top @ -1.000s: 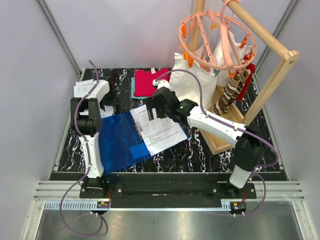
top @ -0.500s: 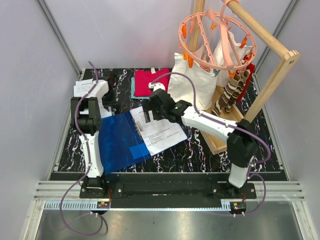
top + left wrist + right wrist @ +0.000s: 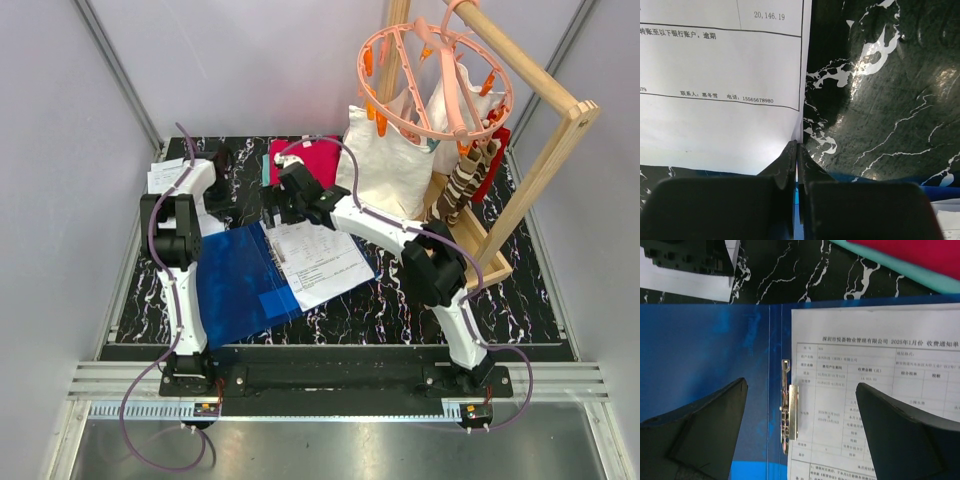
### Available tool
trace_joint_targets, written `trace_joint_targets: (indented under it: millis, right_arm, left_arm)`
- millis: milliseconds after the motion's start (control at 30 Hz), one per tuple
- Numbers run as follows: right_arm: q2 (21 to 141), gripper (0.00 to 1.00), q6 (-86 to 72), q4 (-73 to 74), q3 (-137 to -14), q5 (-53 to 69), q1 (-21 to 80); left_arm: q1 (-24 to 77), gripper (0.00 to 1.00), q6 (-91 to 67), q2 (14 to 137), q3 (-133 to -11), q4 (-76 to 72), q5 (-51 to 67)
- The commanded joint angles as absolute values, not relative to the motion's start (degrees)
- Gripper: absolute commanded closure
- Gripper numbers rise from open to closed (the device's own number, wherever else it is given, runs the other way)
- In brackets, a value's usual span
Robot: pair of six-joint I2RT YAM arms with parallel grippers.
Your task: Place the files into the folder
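Observation:
The blue folder [image 3: 235,285] lies open on the black marble table. One printed file [image 3: 322,262] rests on its right half, next to the metal spine clip [image 3: 792,415]. My right gripper [image 3: 278,205] hovers open over that clip, its fingers apart on either side of it [image 3: 801,385] and touching nothing. Another printed file [image 3: 715,100] lies past the folder's far left corner. My left gripper [image 3: 798,145] is shut on that sheet's near right corner, which curls up slightly between the fingertips. In the top view the left gripper [image 3: 220,200] sits at the back left, near a white sheet [image 3: 165,180].
Folded red and teal clothes [image 3: 300,165] lie at the back, just beyond the folder. A white cloth bag [image 3: 385,165] leans at the back right. Right of it stands a wooden rack [image 3: 545,150] with an orange clip hanger [image 3: 430,80].
The left gripper has closed from partly open to fully shut. The right arm has swung left and back, from over the printed sheet to over the folder's spine.

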State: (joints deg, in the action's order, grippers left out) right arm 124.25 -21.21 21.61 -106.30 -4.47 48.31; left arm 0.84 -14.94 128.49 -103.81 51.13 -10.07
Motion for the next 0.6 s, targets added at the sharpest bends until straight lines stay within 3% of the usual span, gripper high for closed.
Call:
trace_joint_targets:
  millis: [0,133,567]
  right_arm:
    - [127.8,0.0,-25.2,15.6,-110.8,5.5,44.4]
    - [131.6,0.0,-30.8,9.4,-112.6,12.5,40.5]
    - [154.9,0.01,-48.5,9.4,-147.6,18.5,39.8]
  left_arm:
    - [0.6,1.0,-15.5,121.6,-104.8,50.6,-8.8]
    - [0.7,1.0,-15.6,118.3,-104.2,50.6,-6.6]
    - [2.6,1.0,-16.1,112.4,-97.4,50.2,-0.4]
